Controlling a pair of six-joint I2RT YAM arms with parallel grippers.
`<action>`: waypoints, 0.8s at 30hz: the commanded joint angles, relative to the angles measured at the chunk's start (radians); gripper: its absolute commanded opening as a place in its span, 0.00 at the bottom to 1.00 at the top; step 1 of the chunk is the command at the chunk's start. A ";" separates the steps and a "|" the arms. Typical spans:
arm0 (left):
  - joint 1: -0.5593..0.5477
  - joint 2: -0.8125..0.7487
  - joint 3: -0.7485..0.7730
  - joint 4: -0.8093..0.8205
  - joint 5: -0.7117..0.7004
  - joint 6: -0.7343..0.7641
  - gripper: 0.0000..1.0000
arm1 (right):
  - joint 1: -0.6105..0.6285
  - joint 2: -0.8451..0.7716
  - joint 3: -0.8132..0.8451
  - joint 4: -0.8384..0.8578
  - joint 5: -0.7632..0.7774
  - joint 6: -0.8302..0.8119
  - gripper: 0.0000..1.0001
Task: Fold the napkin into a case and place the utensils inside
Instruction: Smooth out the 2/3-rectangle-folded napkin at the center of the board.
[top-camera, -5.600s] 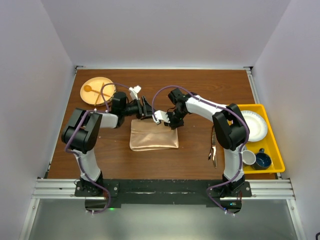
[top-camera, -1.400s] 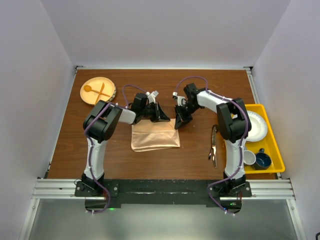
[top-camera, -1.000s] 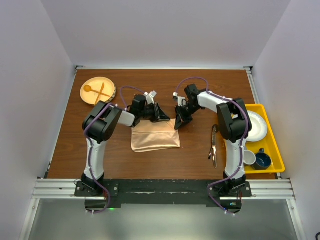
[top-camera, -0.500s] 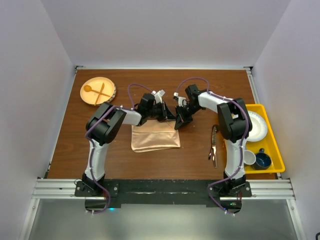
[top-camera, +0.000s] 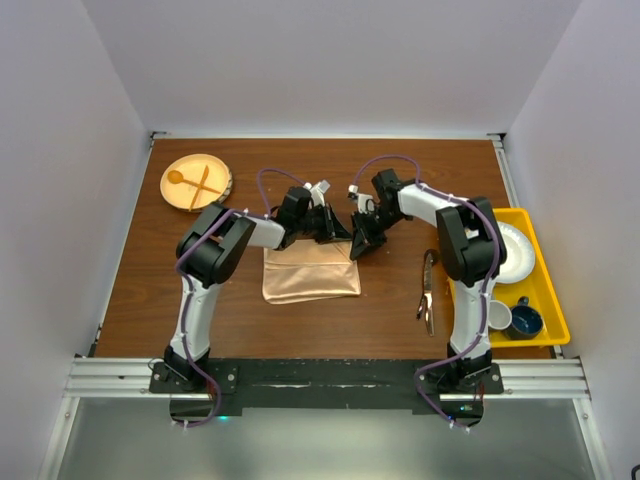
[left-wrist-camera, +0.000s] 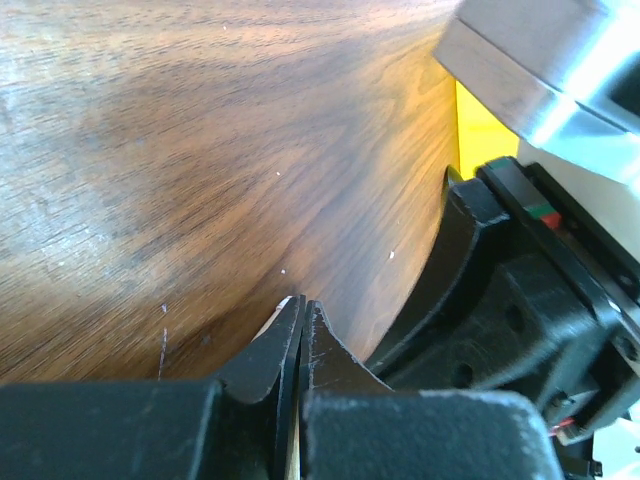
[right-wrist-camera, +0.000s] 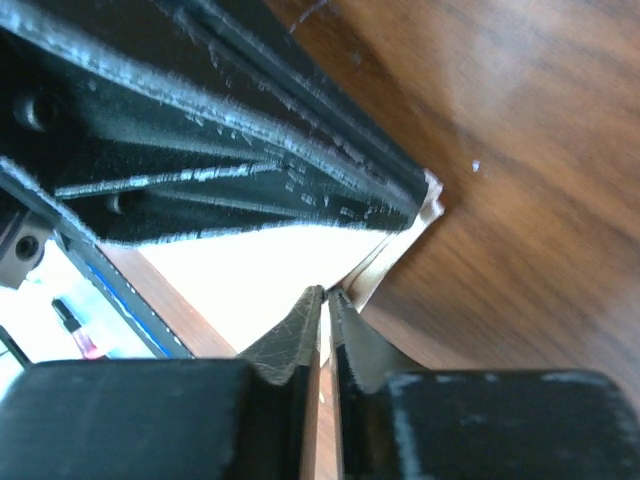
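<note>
While no narrow case has yet been formed, the brown wooden surface is seen to carry the napkin near its middle, folded into a flat rectangle. A yellow tray is set at the right edge and a round wooden plate at the far left; neither is touched.

Both hands are found at the napkin's far right corner, close beside each other. The left hand is seen closed, tips together, with a pale sliver of cloth at the tips, so it is judged to be clamped on that corner. The right hand is shown with fingers almost together and a thin peach strip in the slit. Whether cloth is gripped there cannot be told.

The utensils are laid on bare wood between napkin and tray, apart from both.

The cloth is judged light, thin, limp and slippery. Its stacked layers can be expected to slide over one another, and a fold will not be kept unless it is pressed flat. Hold is best taken at a corner or along an edge, with every layer pinched together. The utensils are judged stiff, slim and low-lying, and would best be taken across the handle at mid-length.
</note>
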 joint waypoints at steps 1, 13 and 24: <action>0.002 0.074 -0.017 -0.147 -0.087 0.094 0.00 | -0.003 -0.107 0.067 -0.099 -0.009 -0.077 0.21; 0.002 0.078 -0.002 -0.157 -0.085 0.114 0.00 | -0.008 -0.107 0.065 0.025 -0.098 0.037 0.37; 0.009 0.072 0.000 -0.115 -0.050 0.094 0.10 | -0.009 0.013 -0.091 0.118 -0.009 0.066 0.22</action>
